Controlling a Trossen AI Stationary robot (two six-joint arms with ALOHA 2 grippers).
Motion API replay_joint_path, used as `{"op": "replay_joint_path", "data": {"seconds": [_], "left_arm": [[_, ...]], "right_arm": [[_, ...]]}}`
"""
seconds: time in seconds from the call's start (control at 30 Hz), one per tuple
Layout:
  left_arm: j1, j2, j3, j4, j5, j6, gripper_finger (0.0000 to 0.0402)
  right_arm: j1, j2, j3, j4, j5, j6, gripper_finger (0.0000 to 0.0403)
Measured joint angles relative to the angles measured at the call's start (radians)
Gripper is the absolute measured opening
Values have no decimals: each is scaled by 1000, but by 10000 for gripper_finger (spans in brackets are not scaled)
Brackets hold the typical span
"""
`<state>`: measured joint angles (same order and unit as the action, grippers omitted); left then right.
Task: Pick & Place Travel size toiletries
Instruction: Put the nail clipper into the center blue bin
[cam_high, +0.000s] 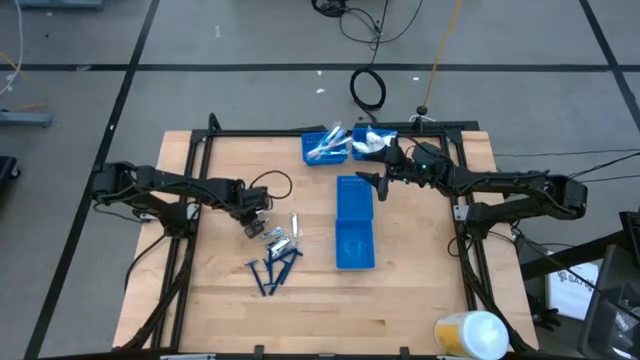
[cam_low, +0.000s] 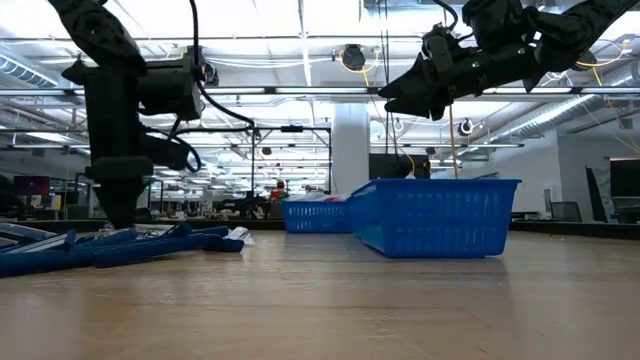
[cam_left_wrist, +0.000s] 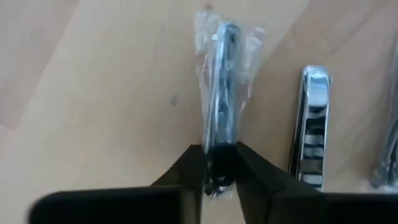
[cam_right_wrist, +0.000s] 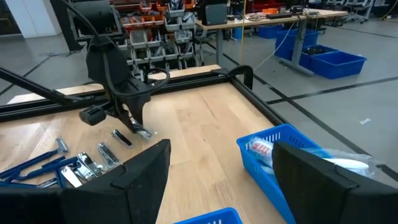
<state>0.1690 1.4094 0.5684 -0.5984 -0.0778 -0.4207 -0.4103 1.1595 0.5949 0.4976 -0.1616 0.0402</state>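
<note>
Left gripper (cam_left_wrist: 221, 171) is down on the wooden table (cam_high: 420, 300), fingers (cam_left_wrist: 186, 168) pinched tight around the near end of a clear-wrapped nail clipper (cam_left_wrist: 222, 93); the packet lies flat on the wood, and whether it has lifted at all I cannot tell. Just beside it, at about three o'clock in the wrist view, lies a bare silvery nail clipper (cam_left_wrist: 313, 127), not touching. No readable writing on either.

From above, that gripper sits at nine o'clock of the table's middle, with the loose pile just beyond it toward five o'clock: a few silvery clippers (cam_high: 277, 240) and dark blue razors (cam_high: 275, 272), roughly four, overlapping so the count is unsure.

Four blue bins: two empty ones end to end mid-table, and two small ones at twelve o'clock, the left (cam_high: 325, 146) holding clear-wrapped toothbrushes, the right (cam_high: 372, 139) white packets.

Right gripper (cam_high: 375, 182) hangs over the empty pair's far end, fingers (cam_right_wrist: 140, 174) spread wide, carrying nothing.
</note>
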Motion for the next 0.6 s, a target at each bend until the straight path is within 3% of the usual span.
{"op": "replay_joint_path", "data": {"seconds": [0.07,0.33,0.5,0.6], "left_arm": [[5,0,0,9,-1,0,33],[-60,-37,62,78,-129,8,33],[-94,-76,139,257,-195,189,33],[-90,-70,144,464,-185,361,33]], "right_arm": [[0,0,0,0,0,0,267],[0,0,0,2,-78,-26,267],[8,0,0,7,-78,-40,267],[28,0,0,7,-79,-59,267]]}}
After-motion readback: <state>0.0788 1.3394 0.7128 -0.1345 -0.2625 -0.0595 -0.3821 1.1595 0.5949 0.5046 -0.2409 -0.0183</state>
